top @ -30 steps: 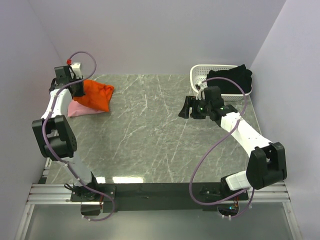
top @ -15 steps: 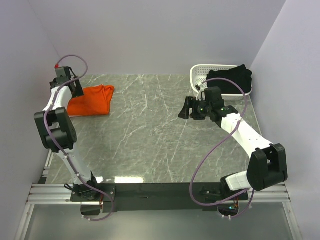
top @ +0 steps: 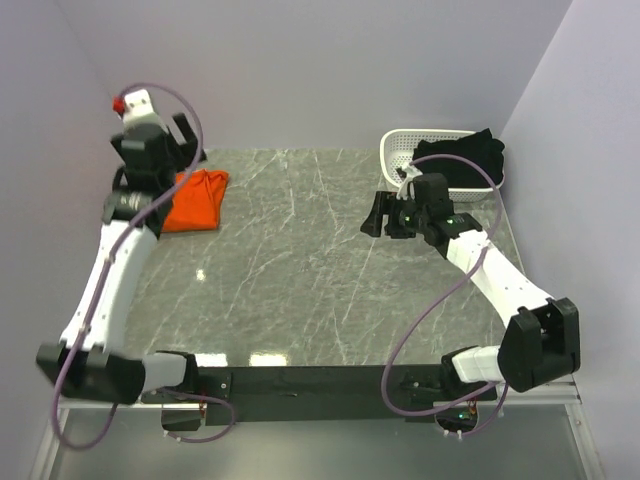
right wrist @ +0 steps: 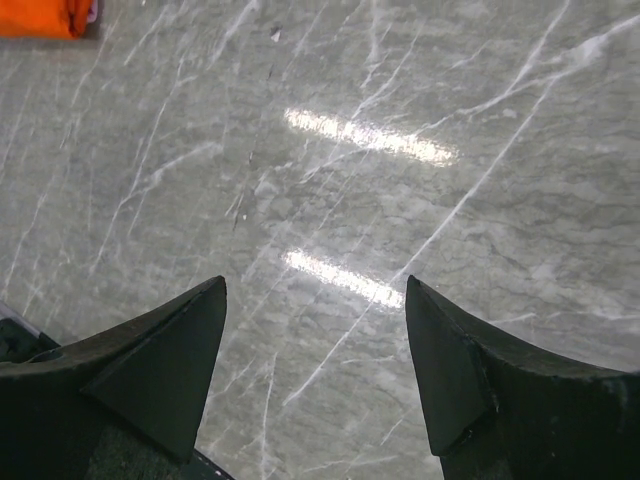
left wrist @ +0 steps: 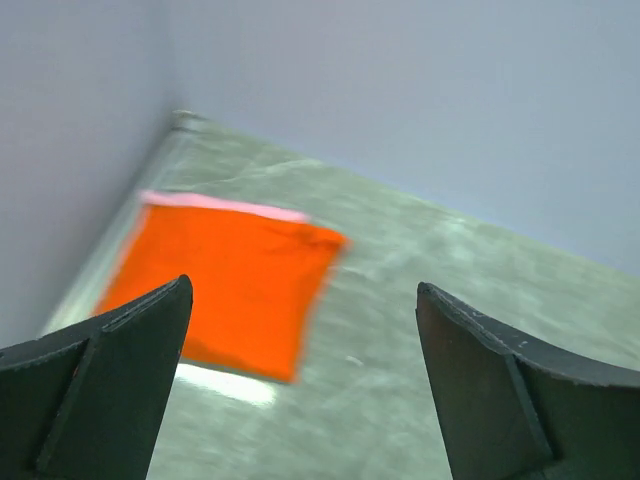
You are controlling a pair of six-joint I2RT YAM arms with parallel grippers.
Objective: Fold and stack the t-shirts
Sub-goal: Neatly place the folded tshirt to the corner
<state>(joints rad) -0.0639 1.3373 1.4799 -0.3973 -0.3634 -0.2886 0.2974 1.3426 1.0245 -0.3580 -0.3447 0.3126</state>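
A folded bright orange t-shirt (top: 196,199) (left wrist: 225,280) lies flat at the table's far left. It also shows at the top left corner of the right wrist view (right wrist: 45,18). A thin strip of the pale pink t-shirt (left wrist: 225,205) shows under its far edge. The black t-shirt (top: 462,160) lies heaped over the white basket (top: 400,150) at the far right. My left gripper (top: 155,160) (left wrist: 302,288) hangs open above and just left of the orange shirt, holding nothing. My right gripper (top: 378,213) (right wrist: 316,282) is open over bare table, pointing left.
Walls close in the table on the left, back and right. The marble tabletop (top: 300,260) stretches between the two arms. The arm bases sit on a black rail (top: 320,380) at the near edge.
My left gripper opened and let go of the orange t-shirt, which dropped flat onto the pink one. The left arm then lifted up and away. The right arm barely moved.
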